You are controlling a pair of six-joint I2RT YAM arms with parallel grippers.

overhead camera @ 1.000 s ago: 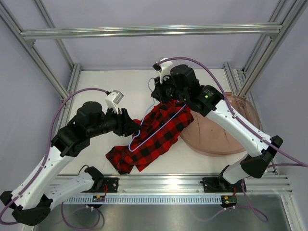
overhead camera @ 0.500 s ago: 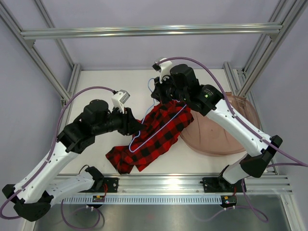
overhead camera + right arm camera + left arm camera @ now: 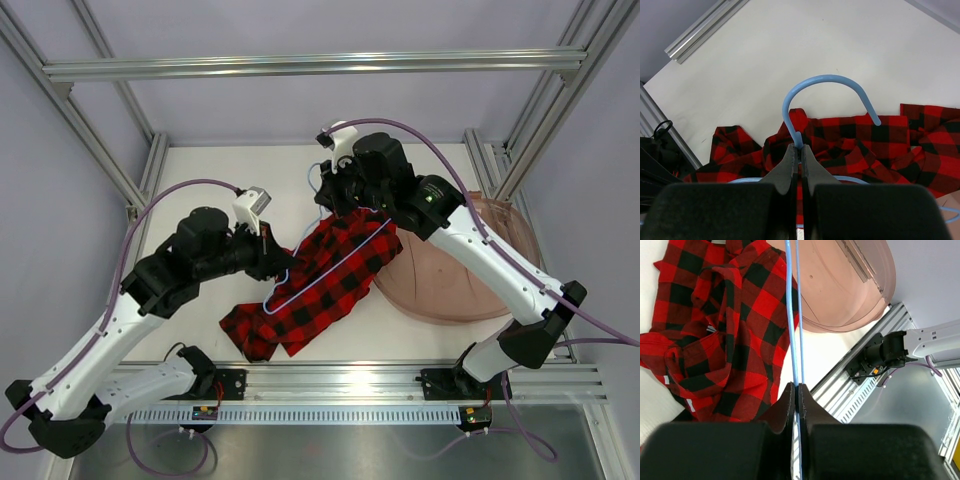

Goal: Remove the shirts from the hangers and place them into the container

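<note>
Left side: the left gripper (image 3: 796, 389) is clenched on the thin light-blue wire hanger (image 3: 830, 76). Two runs of the wire meet at the hanger's lower-left end, and only the upper one passes between the closed fingers.

Centre: the red-and-black plaid shirt (image 3: 300, 318) lies crumpled on the white table (image 3: 220, 180), running on a diagonal from lower left to upper right. The hanger's outline shows over the cloth along that same diagonal. Whether any part of the wire is inside the garment cannot be told.

Right of centre: the right gripper (image 3: 800, 147) is clamped on the hanger's neck, just below the hook, which curves up clear of the cloth.

Right side: the pinkish tub (image 3: 440, 290) sits on the table. The shirt's upper right edge reaches its left rim, but the bulk of the shirt is outside it.
</note>
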